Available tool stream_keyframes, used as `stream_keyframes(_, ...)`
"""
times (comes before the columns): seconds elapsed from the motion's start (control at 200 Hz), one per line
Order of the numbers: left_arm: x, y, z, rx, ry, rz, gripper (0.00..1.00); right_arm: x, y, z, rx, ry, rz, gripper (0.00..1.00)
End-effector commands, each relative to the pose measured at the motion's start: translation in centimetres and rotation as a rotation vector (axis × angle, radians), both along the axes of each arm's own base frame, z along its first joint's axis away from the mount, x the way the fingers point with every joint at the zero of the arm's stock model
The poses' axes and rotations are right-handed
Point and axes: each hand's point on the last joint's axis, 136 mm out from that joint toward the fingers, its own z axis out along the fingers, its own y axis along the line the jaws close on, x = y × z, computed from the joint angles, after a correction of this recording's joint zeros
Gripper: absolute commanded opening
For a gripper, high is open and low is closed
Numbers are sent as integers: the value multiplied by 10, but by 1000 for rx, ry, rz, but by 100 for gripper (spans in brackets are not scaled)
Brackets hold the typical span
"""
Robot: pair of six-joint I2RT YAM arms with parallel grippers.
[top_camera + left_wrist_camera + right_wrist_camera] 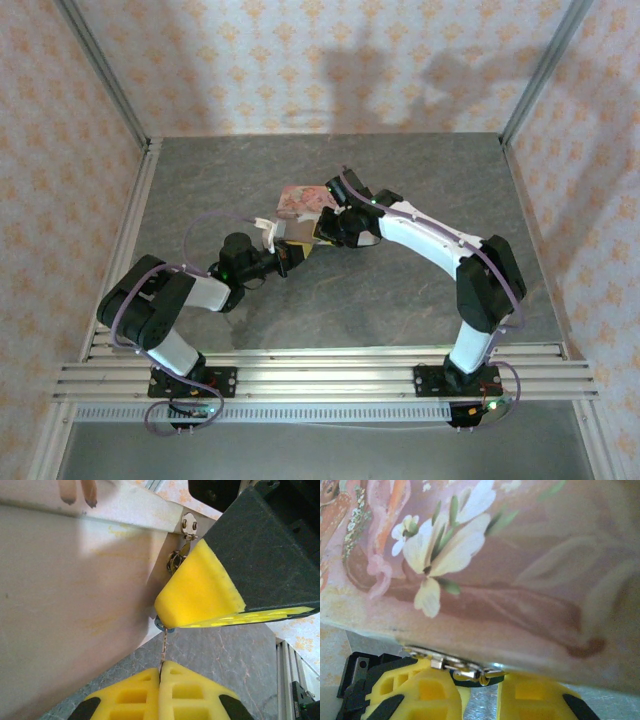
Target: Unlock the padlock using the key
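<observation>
Left wrist: left pincer (160, 679) pinches key (163, 651) below padlock (162, 625).

Bright light, soft shadows, wrist views mostly sharp

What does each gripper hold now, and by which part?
The left gripper pinches the key by its near end; its shaft reaches the padlock. The right gripper seems to clamp the padlock's body, mostly hidden.
</observation>
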Motion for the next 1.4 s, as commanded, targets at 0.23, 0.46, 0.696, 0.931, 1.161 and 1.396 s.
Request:
stream_keyframes(0.23,6,-3,23,-28,-76,-13,0,6,11,30,101,-65,6,1)
stream_keyframes(0.46,7,-2,24,-28,-83,-6,0,5,11,29,104,-59,10,0)
stream_keyframes(0.696,9,1,29,-18,-101,15,0,1,12,26,109,-42,20,0)
stream_keyframes(0.931,11,2,32,-18,-112,28,0,-4,13,26,113,-26,39,0)
stream_keyframes(1.161,10,5,32,-1,-123,36,0,-7,14,26,125,-7,50,0)
stream_keyframes(1.396,8,7,34,28,-138,41,0,-7,11,23,124,10,44,0)
